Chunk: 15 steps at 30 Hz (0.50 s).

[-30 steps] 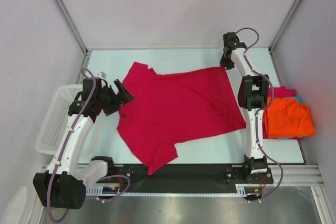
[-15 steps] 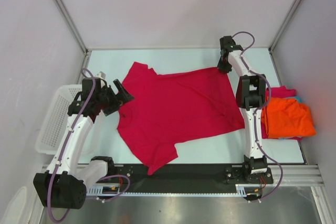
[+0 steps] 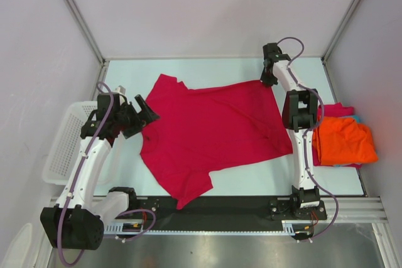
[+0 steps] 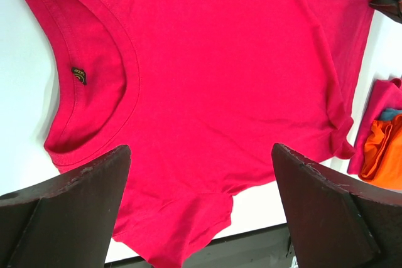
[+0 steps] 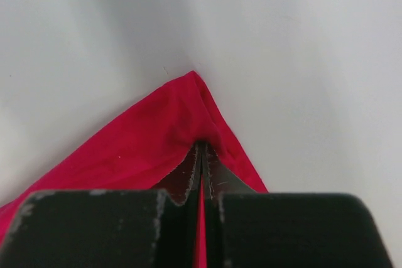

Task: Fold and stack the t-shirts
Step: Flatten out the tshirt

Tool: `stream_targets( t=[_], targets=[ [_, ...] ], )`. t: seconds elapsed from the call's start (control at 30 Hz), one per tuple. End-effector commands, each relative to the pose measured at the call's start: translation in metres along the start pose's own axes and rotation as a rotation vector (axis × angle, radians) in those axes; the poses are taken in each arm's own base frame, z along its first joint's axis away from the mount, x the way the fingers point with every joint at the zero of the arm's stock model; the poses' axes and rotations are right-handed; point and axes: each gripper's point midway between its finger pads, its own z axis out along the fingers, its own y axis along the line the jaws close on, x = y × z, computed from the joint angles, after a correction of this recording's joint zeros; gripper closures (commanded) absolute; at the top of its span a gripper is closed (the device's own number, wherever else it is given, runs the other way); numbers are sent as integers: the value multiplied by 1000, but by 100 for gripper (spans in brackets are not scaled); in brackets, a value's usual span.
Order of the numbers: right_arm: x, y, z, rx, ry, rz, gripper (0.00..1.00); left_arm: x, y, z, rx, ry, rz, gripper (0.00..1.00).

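Note:
A crimson red t-shirt (image 3: 213, 130) lies spread on the white table, collar to the left, hem to the right. It fills the left wrist view (image 4: 220, 73). My right gripper (image 3: 269, 81) is shut on its far right hem corner (image 5: 188, 123), with cloth pinched between the fingers. My left gripper (image 3: 146, 110) is open and empty, held above the collar side; its fingers (image 4: 69, 211) frame the shirt from above. An orange shirt (image 3: 342, 142) lies on a magenta-pink one (image 3: 338, 110) with a teal edge, stacked at the right.
A white lattice basket (image 3: 63, 142) sits off the table's left edge. The black rail (image 3: 213, 205) runs along the near edge. The stack also shows in the left wrist view (image 4: 383, 149). Grey walls close in the back and sides.
My right gripper has moved down slightly and closed on the hem corner. The left arm has barely moved.

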Motion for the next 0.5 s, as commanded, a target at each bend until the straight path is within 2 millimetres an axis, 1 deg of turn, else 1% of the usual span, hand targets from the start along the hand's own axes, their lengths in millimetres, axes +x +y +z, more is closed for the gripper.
stream_targets(
  t=[0.0,0.03,0.07,0.1,0.17,0.2,0.27,0.4,0.43,0.47],
  targets=[
    [-35,0,-11,24,-118,-22,100,-9,-5,-6,29,-32,31,0],
    [-42,-3,-13,38,-136,-19,100,-9,-5,-6,27,-32,30,1],
    [-44,-5,-12,43,-140,-18,100,-9,-4,-6,26,-29,30,0],
    [-53,-4,-17,42,-161,-12,100,-10,-4,-6,27,-32,32,0],
    [-60,-9,-19,53,-180,-2,100,-10,-3,-6,21,-31,28,0],
    [-67,-9,-22,51,-199,2,100,-9,-3,-6,23,-28,30,0],
    [-72,-13,-21,53,-208,11,100,-10,-4,-7,24,-32,29,0],
    [-74,-18,-22,42,-194,26,100,-10,-3,-7,24,-31,28,0],
    [-67,-19,-18,45,-176,23,100,-10,-4,-6,24,-28,26,0],
    [-64,-20,-16,44,-166,23,94,-10,-4,-6,24,-28,26,1]
  ],
)
